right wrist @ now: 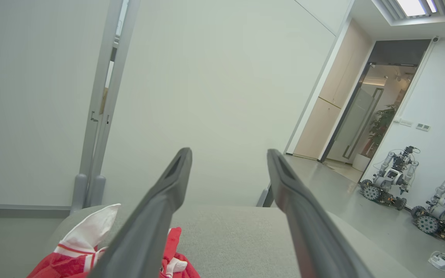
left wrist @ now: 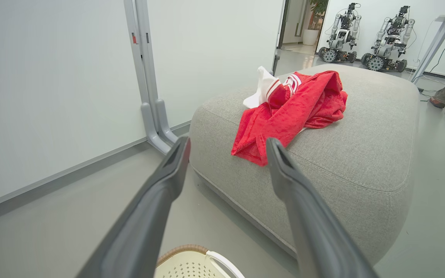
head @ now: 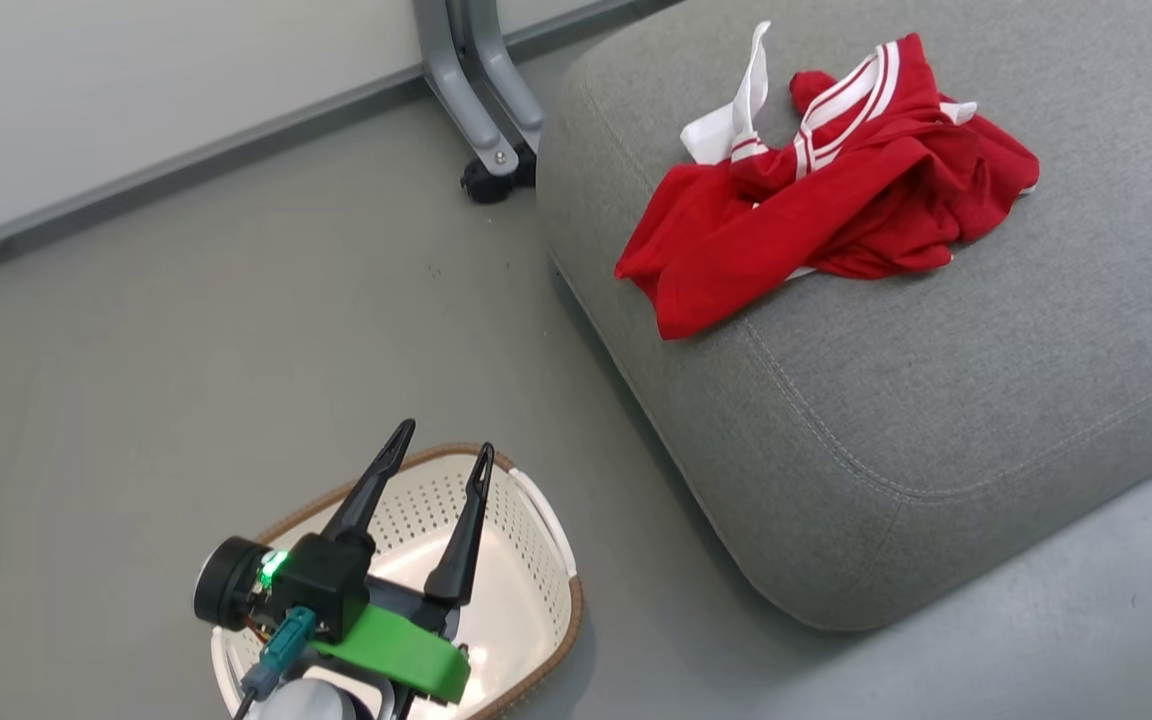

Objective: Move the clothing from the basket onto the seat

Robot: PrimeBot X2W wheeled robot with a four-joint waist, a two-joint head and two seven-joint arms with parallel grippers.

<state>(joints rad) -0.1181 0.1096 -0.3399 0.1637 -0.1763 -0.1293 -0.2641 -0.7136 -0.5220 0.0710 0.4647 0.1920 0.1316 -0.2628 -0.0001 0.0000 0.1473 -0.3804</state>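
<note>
- Fingers (head: 368,492) of the left gripper (head: 443,442) are standing spread over the basket (head: 416,505), holding nothing; the right gripper (right wrist: 229,152) is likewise gaping, above the seat (head: 936,400).
- The clothing (head: 816,220) is lying crumpled on the seat's top. In the head view its long axis is running from lower left to upper right, a red corner pointing toward the basket-side edge.
- It is showing bright red fabric, striped bands and a white flap sticking up.
- The basket is sitting on the floor (head: 186,330) beside the seat, its visible inside showing pale perforated plastic.

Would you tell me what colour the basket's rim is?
Brown; the basket rim shows clearest in the head view.
</note>
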